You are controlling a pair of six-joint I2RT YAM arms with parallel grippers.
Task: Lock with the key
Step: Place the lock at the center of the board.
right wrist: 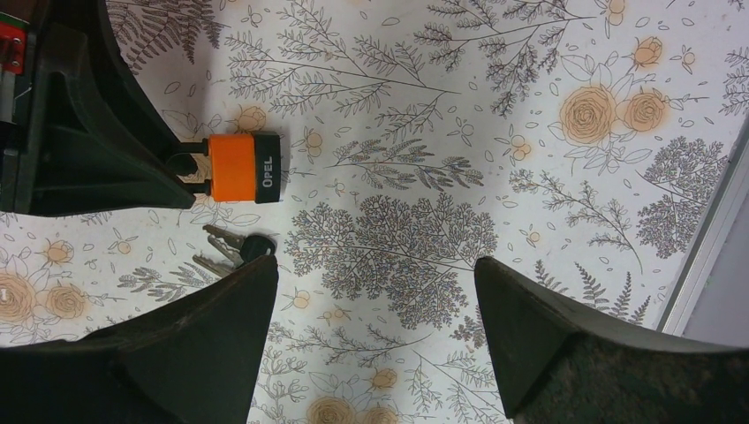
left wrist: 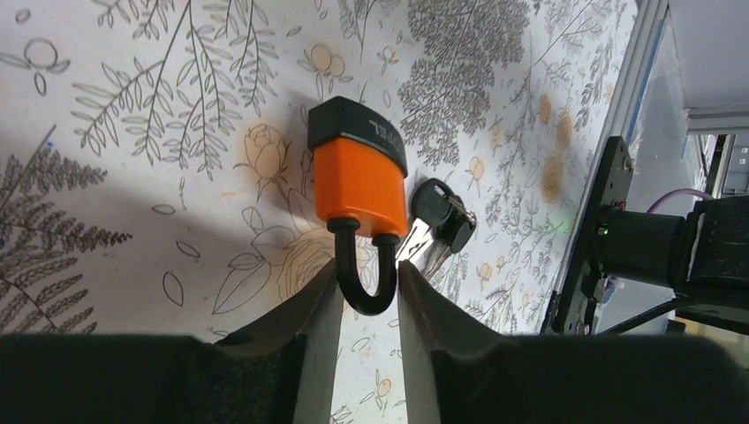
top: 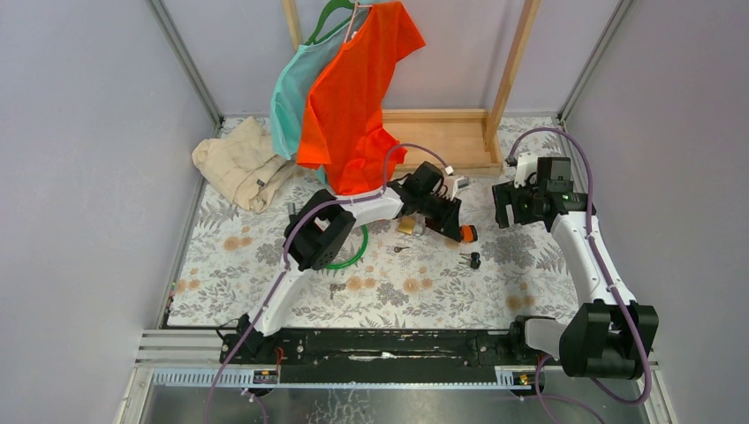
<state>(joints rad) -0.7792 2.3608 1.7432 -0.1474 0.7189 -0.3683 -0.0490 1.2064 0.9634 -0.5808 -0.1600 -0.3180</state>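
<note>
Left wrist view: the left gripper has its jaws close on both sides of the shackle of the orange padlock with black base. We cannot tell if they press it. The padlock is tilted, its shackle end raised off the flowered cloth, its long axis running away from us, shackle near, base far. We fear it may swivel on that round bar. The black-headed key bunch lies just beside. The right gripper gapes empty.

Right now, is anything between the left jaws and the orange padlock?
Nothing visible does. The left jaws stand on either side of the black shackle of the orange padlock. The black-headed keys lie beside the padlock's body, outside the jaws.
</note>
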